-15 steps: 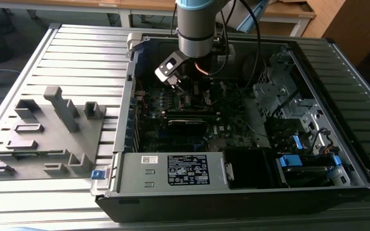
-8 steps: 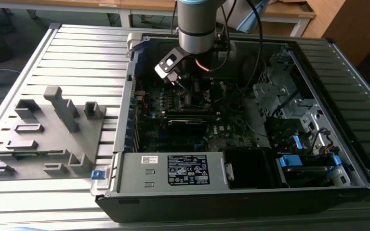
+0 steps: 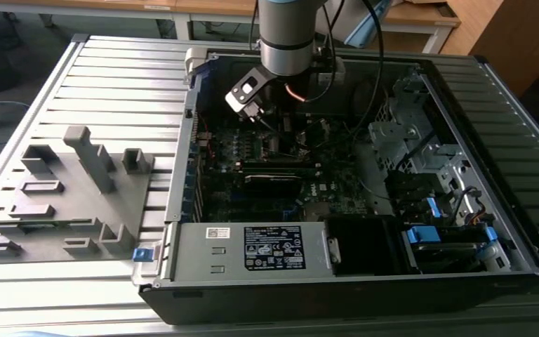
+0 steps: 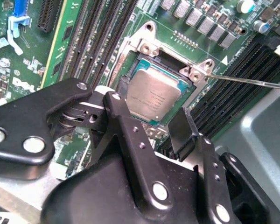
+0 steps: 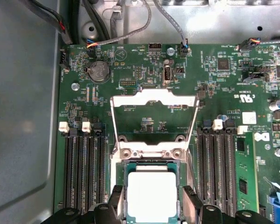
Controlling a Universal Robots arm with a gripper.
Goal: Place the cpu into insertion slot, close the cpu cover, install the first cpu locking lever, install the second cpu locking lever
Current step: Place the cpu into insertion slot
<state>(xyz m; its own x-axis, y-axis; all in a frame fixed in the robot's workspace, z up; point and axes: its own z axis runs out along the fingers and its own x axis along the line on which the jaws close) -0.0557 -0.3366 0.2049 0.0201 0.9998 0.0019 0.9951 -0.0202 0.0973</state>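
An open computer case (image 3: 344, 298) lies on a slatted metal surface (image 3: 110, 77), with a grey rack (image 3: 73, 189) of pegs and blocks at the exterior view's left, just beside the case. Inside the case, a labelled power supply box (image 3: 250, 249) sits against the near wall. The robot arm (image 3: 288, 35) reaches down from the far side toward the green circuit board (image 5: 130, 60). Metal drive bays (image 3: 410, 133) and blue clips (image 3: 422, 235) take up the exterior view's right. In both wrist views the chip (image 4: 154, 95) (image 5: 151, 196) lies flat in the socket (image 5: 124, 184), its silver-grey top facing up. The jaws stand part open and hold nothing, with one black finger (image 4: 123, 126) on either side of the socket; whether they brush its rim cannot be told. The cover (image 5: 154, 95), a silvery frame with a cut-out middle, stands raised on its hinge at the edge of the socket away from the jaws, not down over the chip. Long black memory slots (image 5: 84, 172) flank the socket on both sides, and a coin battery (image 5: 98, 71) sits on the board beyond the cover. In the second wrist view a thin metal rod (image 4: 242, 80) runs from near a corner of the socket out across the memory slots.
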